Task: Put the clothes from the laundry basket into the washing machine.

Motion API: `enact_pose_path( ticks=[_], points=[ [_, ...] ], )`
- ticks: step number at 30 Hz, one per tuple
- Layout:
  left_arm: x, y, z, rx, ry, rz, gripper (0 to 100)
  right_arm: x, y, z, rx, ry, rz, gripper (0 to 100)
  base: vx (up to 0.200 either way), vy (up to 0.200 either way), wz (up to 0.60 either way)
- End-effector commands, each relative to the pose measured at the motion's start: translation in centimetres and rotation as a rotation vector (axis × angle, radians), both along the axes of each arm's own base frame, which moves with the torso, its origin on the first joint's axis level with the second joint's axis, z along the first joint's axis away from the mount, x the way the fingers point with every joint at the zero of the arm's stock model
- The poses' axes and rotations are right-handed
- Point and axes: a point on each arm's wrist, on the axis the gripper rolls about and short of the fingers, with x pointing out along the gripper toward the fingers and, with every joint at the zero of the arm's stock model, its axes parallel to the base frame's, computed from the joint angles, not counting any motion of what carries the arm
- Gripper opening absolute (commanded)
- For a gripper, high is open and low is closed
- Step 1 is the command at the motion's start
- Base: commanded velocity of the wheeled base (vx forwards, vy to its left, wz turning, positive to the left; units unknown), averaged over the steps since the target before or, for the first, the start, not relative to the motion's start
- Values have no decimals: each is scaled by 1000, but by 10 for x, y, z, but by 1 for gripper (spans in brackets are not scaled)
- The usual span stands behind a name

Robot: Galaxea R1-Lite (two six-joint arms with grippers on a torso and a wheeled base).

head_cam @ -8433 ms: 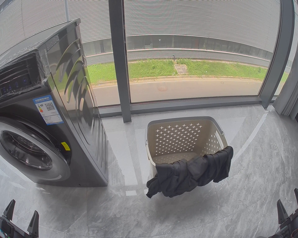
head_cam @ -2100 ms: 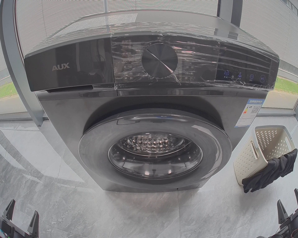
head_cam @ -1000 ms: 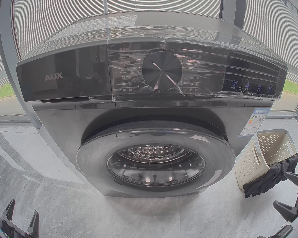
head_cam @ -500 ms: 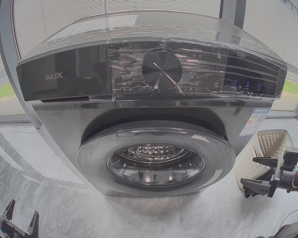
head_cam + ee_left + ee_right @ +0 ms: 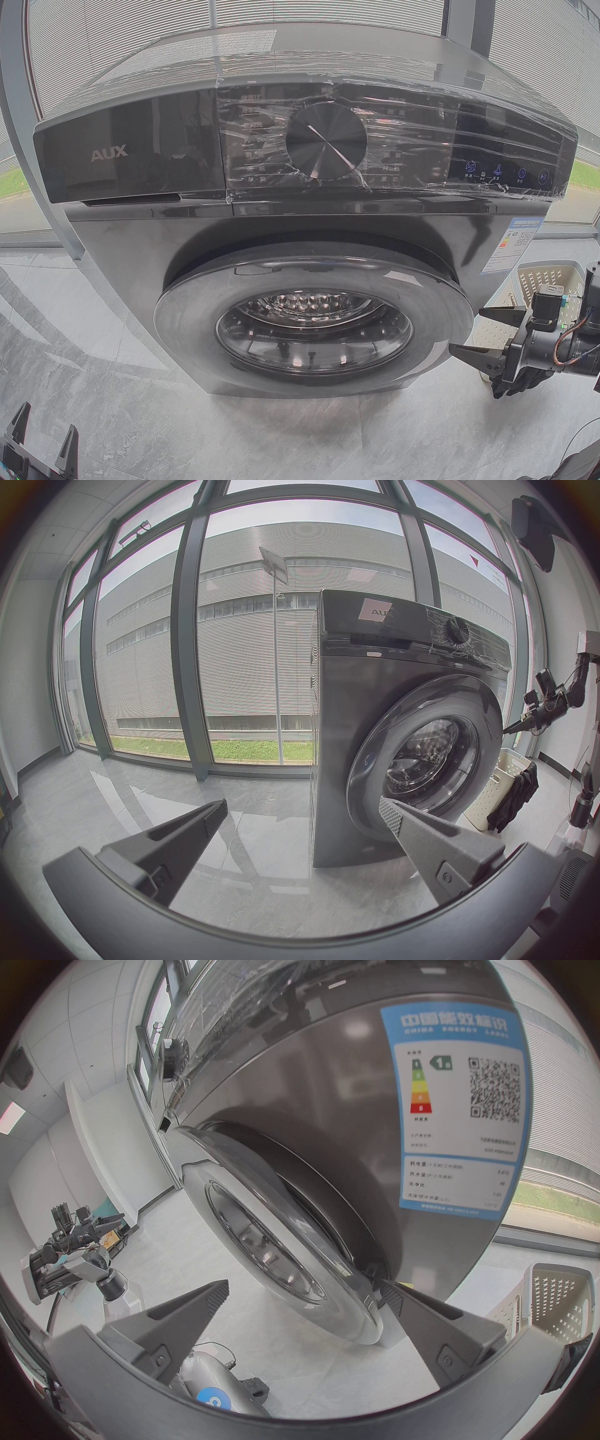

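Grey floor (image 5: 250, 431) carries one washing machine (image 5: 144, 250), door (image 5: 312, 325) slightly ajar, and one laundry basket (image 5: 550, 270) beside it, one dark garment (image 5: 515, 386) draped over its rim. Left end effector (image 5: 49, 417) and right end effector (image 5: 467, 330): both open, empty.

The grey marbled floor (image 5: 187, 431) carries the dark washing machine (image 5: 300, 231), which stands upright on the tiles. A cream laundry basket (image 5: 565, 275) stands on the floor just right of the washing machine.
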Motion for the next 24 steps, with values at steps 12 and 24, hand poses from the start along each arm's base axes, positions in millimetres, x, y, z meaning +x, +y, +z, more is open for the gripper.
enact_pose_path(
  ticks=[12, 24],
  points=[
    [0, 0, -5, -2, 1, 1, 100, 11, 13, -11, -11, 41, 40, 100, 0, 0, 0],
    [0, 0, -5, -2, 1, 1, 100, 0, 11, -16, -16, 48, 53, 100, -50, 0, 0]
  ],
)
